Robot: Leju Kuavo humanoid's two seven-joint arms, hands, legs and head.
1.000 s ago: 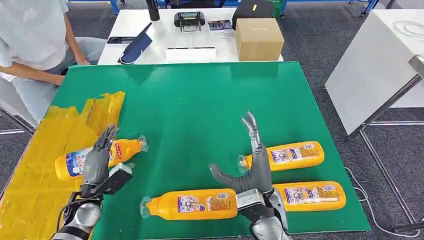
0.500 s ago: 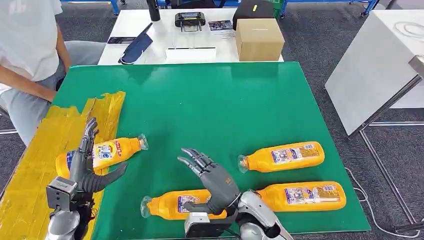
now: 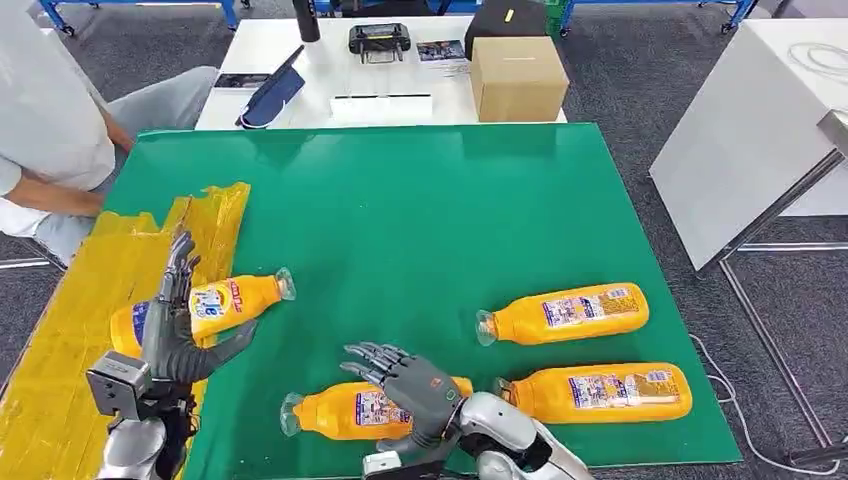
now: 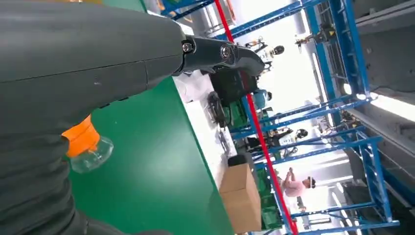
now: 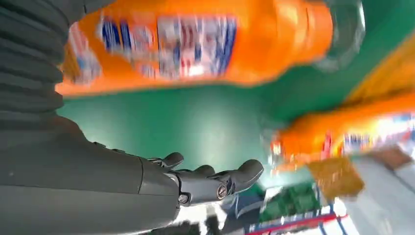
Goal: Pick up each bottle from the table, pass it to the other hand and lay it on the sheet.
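1. Presently, the right hand (image 3: 415, 385) hovers palm-down over the near bottle (image 3: 350, 410), fingers (image 3: 370, 358) spread wide and holding nothing. The right wrist view shows the bottle's label just beside the palm, apart from it as far as I can tell. Judged: a reach set up for a top grasp around the body.

2. The left hand (image 3: 180, 325) stands upright at the left, fingers wide and empty, thumb out toward the middle. It sits just in front of the bottle on the sheet (image 3: 215, 305); contact cannot be told. Judged: it waits in a receiving pose for the handover.

3. That placed bottle lies on its side, body on the yellow sheet (image 3: 60, 330), clear cap (image 4: 90, 154) poking right onto the green counter (image 3: 400, 200). One bottle delivered, by the look of it.

4. Three bottles remain on the counter, all lying flat, caps pointing left: the near bottle under the right hand, a far-right bottle (image 3: 565, 312), and a near-right bottle (image 3: 600, 392). The far-right one lies well apart from either hand; the near-right one's cap is right beside the right wrist.

5. Lying flat keeps them from rolling off; a round body may still turn under a loose grip, so the fingers need to close around the middle, not the neck.

6. Beyond the counter: a white table with a cardboard box (image 3: 518, 78); a seated person (image 3: 50, 130) at far left.
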